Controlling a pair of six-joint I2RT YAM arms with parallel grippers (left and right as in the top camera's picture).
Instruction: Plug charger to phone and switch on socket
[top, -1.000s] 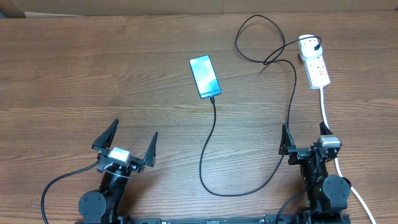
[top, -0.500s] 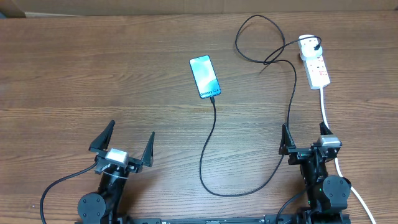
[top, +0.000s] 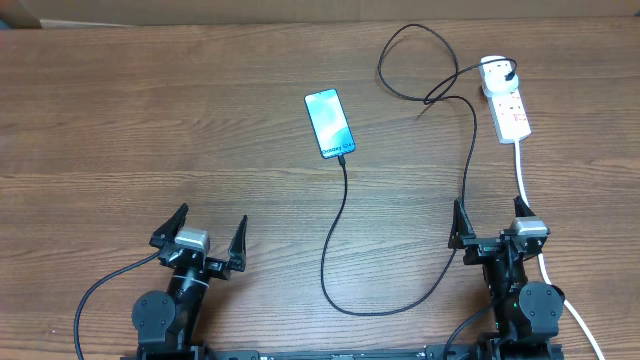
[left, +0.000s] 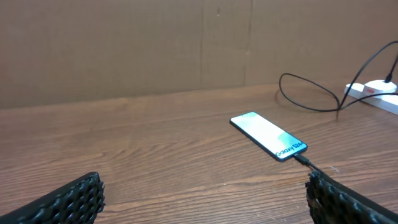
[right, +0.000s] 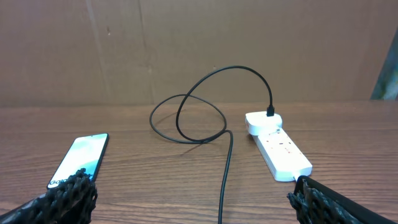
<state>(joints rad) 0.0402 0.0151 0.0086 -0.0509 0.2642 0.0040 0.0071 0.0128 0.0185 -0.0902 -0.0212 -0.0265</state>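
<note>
The left tool (top: 204, 236) is held well above the near edge of the desk (top: 150, 120) with its two fingers (left: 68, 200) spread wide and nothing between them. The right tool (top: 489, 228) is at the near right, also spread wide and empty. It is close beside the white lead (top: 521, 172).

Farther out, the phone (top: 329, 123) lies flat near the middle of the desk with its screen lit, well away from both tools. The charger (top: 345, 205) has its small tip pushed into the phone's near end. From there the black cable runs towards the robot, curves right and back up, loops, and ends in a plug seated in the far end of the socket (top: 506, 100). The socket lies at the far right. I cannot tell how its switch is set.
</note>
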